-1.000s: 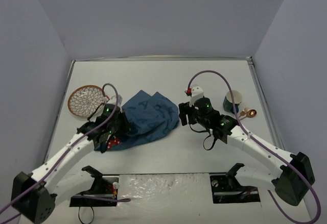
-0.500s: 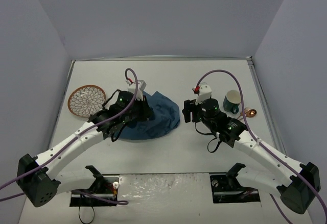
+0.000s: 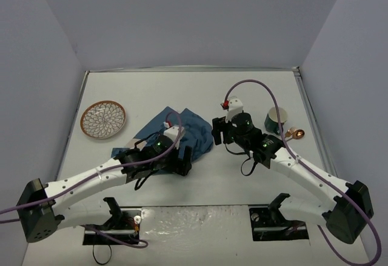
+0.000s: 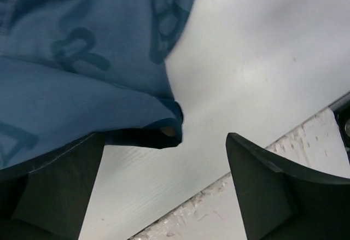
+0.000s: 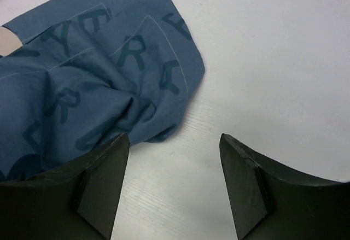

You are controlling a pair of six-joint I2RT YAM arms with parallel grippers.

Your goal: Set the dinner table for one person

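The dinner table (image 3: 242,90) is a plain white top. On it lies a dark blue letter-printed placemat (image 3: 191,126), crumpled and folded over itself. My left gripper (image 3: 183,162) hangs open at its near edge. In the left wrist view a folded corner of the placemat (image 4: 109,59) ends just ahead of the open left gripper (image 4: 165,141), touching neither finger that I can see. My right gripper (image 3: 216,134) stands open at the cloth's right edge. In the right wrist view the placemat (image 5: 93,87) lies ahead and left of the right gripper (image 5: 173,139), bare table (image 5: 273,59) between its fingers.
A patterned brown-rimmed plate (image 3: 103,119) sits at the left. A dark green cup (image 3: 276,119) and a copper spoon (image 3: 295,134) lie at the right, behind the right arm. A rough white strip (image 4: 257,158) marks the table's near edge by the arm bases.
The left gripper, shut on the placemat's edge, swept it up and rightward, then came back toward the near edge and opened, letting the cloth drop folded. The right arm shifted slightly and returned.
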